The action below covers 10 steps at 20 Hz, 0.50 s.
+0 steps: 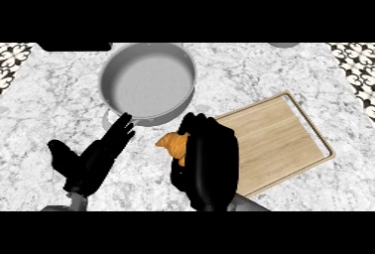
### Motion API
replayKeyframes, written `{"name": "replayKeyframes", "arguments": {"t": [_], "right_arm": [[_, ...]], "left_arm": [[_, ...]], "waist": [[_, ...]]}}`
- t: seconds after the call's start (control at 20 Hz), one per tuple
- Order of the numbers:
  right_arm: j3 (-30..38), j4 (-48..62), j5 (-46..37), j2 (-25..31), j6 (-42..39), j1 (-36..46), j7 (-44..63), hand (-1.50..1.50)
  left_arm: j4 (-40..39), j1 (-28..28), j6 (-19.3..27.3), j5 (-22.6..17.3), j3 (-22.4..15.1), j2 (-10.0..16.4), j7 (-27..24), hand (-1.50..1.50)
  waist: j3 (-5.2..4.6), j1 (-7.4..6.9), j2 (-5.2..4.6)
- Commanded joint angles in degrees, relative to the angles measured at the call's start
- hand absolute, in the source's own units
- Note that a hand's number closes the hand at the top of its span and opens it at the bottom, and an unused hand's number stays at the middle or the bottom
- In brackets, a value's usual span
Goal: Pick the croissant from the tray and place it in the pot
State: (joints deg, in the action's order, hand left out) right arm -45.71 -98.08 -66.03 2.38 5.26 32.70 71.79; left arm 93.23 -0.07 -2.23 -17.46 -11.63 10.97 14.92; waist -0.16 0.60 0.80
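Observation:
A golden-brown croissant [173, 145] shows at the left side of my right hand [207, 163], whose fingers curl round it and hide most of it. The hand and croissant are over the marble counter, just left of the wooden tray [278, 139] and below the pot. The grey round pot [149, 82] stands at the upper left, with nothing inside it. My left hand [95, 158] is open at the lower left, fingers straight and pointing up toward the pot's near rim.
The counter is white-grey marble. Patterned tiles [355, 64] show at the far right and far left edges. A dark object [73, 46] lies at the top left, and a grey rim [284, 44] peeks in at the top right.

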Motion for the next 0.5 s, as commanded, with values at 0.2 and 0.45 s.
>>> {"name": "replayKeyframes", "arguments": {"t": [0.2,0.45], "right_arm": [[7.6,-3.3,4.7,-2.3,-9.3,17.7,13.4,1.50],[13.4,5.7,9.1,-2.3,-5.8,25.7,11.2,1.50]], "left_arm": [[-0.8,-2.2,0.1,0.3,-0.2,-1.0,1.1,0.00],[-1.6,-2.2,-1.3,0.2,0.5,-0.4,0.0,0.00]], "waist": [[0.00,-1.64,-0.51],[0.01,-2.41,-0.83]]}}
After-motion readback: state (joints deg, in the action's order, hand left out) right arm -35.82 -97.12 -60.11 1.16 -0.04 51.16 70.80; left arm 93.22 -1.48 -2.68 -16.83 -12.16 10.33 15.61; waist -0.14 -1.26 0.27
